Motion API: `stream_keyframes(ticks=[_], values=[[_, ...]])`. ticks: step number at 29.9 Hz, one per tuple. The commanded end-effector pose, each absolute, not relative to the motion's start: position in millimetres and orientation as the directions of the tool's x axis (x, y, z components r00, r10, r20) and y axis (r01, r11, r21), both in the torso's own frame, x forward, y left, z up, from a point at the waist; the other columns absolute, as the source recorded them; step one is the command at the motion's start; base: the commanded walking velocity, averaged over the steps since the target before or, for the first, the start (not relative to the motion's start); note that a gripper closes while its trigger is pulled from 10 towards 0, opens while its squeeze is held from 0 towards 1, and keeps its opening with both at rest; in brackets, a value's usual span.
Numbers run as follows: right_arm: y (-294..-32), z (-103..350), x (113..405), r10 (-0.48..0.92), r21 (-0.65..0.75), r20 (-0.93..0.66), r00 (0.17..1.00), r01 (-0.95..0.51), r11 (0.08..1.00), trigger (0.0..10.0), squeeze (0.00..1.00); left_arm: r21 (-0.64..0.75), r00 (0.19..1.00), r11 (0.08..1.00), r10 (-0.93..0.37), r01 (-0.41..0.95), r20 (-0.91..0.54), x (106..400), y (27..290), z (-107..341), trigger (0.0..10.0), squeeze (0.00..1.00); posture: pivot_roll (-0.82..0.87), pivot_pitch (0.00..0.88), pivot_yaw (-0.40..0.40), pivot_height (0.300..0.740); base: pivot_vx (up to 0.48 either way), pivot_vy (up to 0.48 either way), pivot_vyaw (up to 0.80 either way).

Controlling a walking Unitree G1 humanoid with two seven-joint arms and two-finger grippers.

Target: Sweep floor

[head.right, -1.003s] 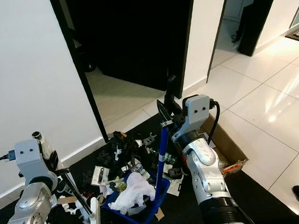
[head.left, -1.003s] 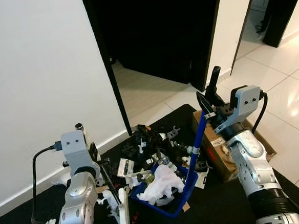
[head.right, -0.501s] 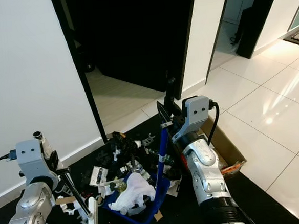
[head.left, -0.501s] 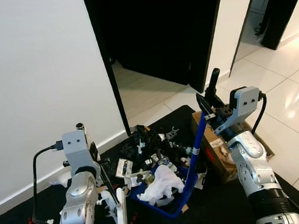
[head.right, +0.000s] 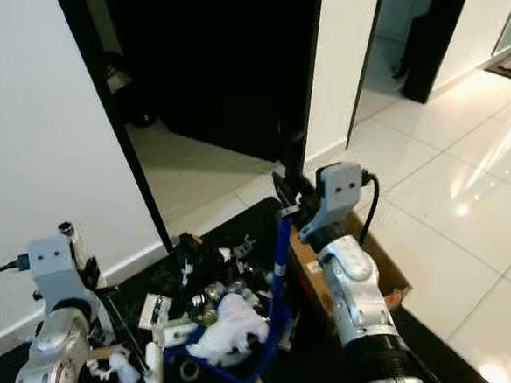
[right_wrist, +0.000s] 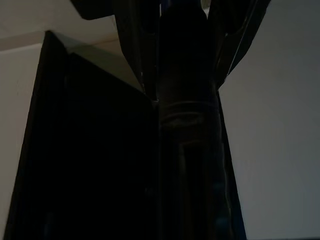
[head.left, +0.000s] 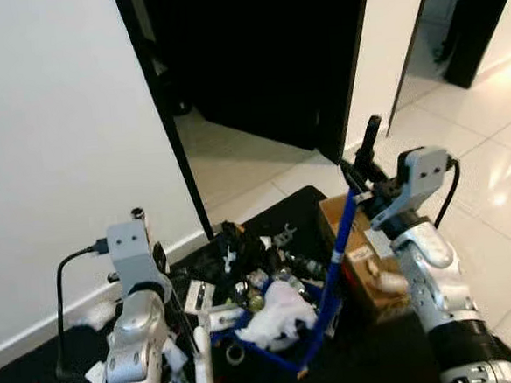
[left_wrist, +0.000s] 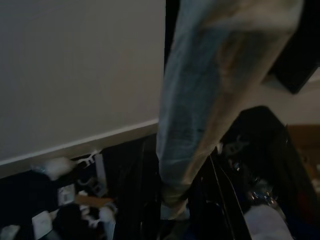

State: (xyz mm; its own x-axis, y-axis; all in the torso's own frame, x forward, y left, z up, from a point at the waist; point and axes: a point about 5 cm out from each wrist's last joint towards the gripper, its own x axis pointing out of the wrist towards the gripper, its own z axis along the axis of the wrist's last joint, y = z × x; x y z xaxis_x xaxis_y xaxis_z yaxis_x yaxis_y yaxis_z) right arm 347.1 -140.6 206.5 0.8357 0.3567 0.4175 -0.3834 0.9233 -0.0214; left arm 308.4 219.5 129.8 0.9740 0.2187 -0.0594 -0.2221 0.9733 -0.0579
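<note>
A blue long-handled dustpan (head.left: 308, 339) stands on the black mat, with crumpled white paper (head.left: 277, 317) inside. My right gripper (head.left: 362, 168) is shut on the top of its blue handle (head.left: 337, 251), which runs dark between the fingers (right_wrist: 131, 40) in the right wrist view. My left gripper (left_wrist: 177, 202) is shut on the pale broom handle (left_wrist: 200, 100). The white broom head (head.left: 200, 364) rests on the mat just left of the pan. Mixed litter (head.left: 242, 249) lies piled behind the pan.
A cardboard box (head.left: 355, 256) sits beside the pan on its right. A dark open doorway (head.left: 255, 60) is straight ahead, with a white wall (head.left: 49, 127) to the left. Glossy pale tiles (head.left: 500, 183) spread to the right.
The whole picture has shifted and blurred, so the camera moved. Both grippers keep their hold. The broom head has edged slightly toward me beside the pan.
</note>
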Motion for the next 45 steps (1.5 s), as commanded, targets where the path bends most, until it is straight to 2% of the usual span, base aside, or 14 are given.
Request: stream_keyframes(ticks=[1, 15, 27, 32, 45], values=[[-140, 213, 345, 0.345, -0.004, 0.460, 0.818, -0.387, 0.922, 10.0, 0.00, -0.031, 0.972, 0.972, 0.231, -0.232, -0.033, 308, 224, 134, 10.0, 0.00, 0.07, 0.164, 0.039, 0.740, 0.349, -0.281, 0.00], [-141, 212, 345, 0.341, -0.003, 0.459, 0.820, -0.382, 0.924, 10.0, 0.00, -0.034, 0.971, 0.971, 0.237, -0.238, -0.031, 309, 225, 135, 10.0, 0.00, 0.07, 0.167, 0.043, 0.740, 0.328, -0.056, 0.00], [-144, 220, 344, 0.338, -0.025, 0.483, 0.808, -0.373, 0.928, 10.0, 0.00, -0.034, 0.966, 0.965, 0.259, -0.260, -0.015, 308, 228, 138, 10.0, 0.00, 0.07, 0.170, 0.045, 0.740, 0.000, 0.000, 0.00], [-154, 245, 347, 0.323, -0.070, 0.542, 0.776, -0.341, 0.937, 10.0, 0.00, -0.040, 0.965, 0.965, 0.260, -0.260, -0.017, 308, 228, 137, 10.0, 0.00, 0.07, 0.169, 0.045, 0.740, 0.000, 0.000, 0.00], [-178, 272, 366, 0.263, -0.155, 0.592, 0.762, -0.212, 0.965, 10.0, 0.00, -0.041, 0.967, 0.966, 0.255, -0.255, -0.015, 308, 230, 139, 10.0, 0.00, 0.09, 0.176, 0.053, 0.740, 0.000, 0.000, 0.00]])
